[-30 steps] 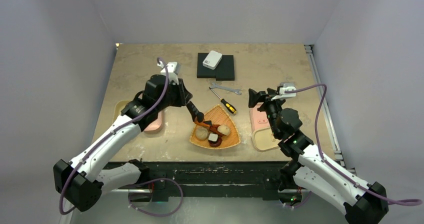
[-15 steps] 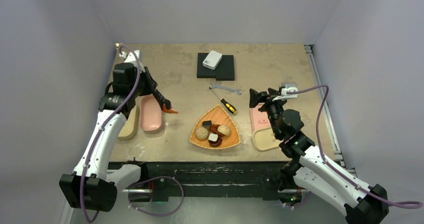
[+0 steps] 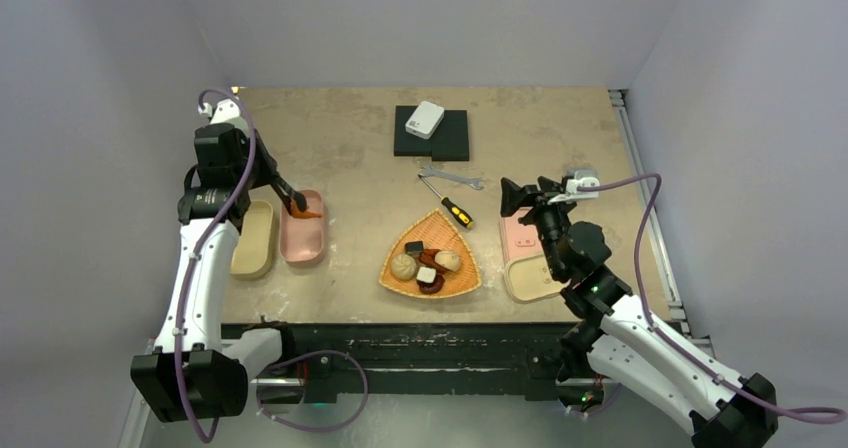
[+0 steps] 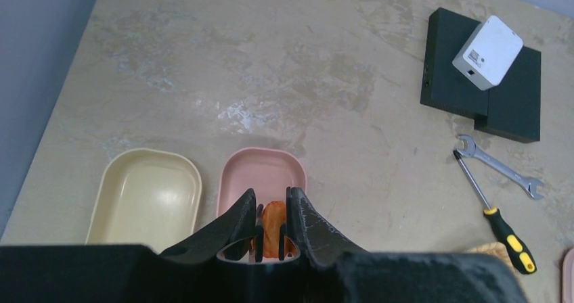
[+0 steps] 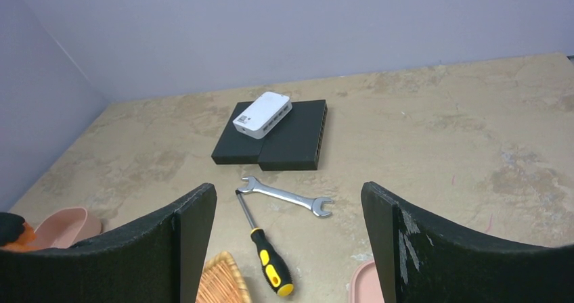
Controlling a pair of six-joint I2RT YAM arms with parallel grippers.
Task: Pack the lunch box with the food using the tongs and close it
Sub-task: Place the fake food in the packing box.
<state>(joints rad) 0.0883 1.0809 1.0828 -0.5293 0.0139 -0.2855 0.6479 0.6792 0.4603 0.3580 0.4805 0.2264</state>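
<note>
On mottled beige tabletop [image 3: 350,138] between lilac walls [image 3: 430,18], left hand [image 4: 271,212] grasping tongs [image 4: 258,235] over pink box [image 4: 260,168], right hand [image 5: 288,222] released

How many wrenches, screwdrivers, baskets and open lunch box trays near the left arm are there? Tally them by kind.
silver wrench: 1
yellow-and-black screwdriver: 1
woven basket: 1
open lunch box trays: 2, the pink tray and the cream tray
Total: 5
</note>
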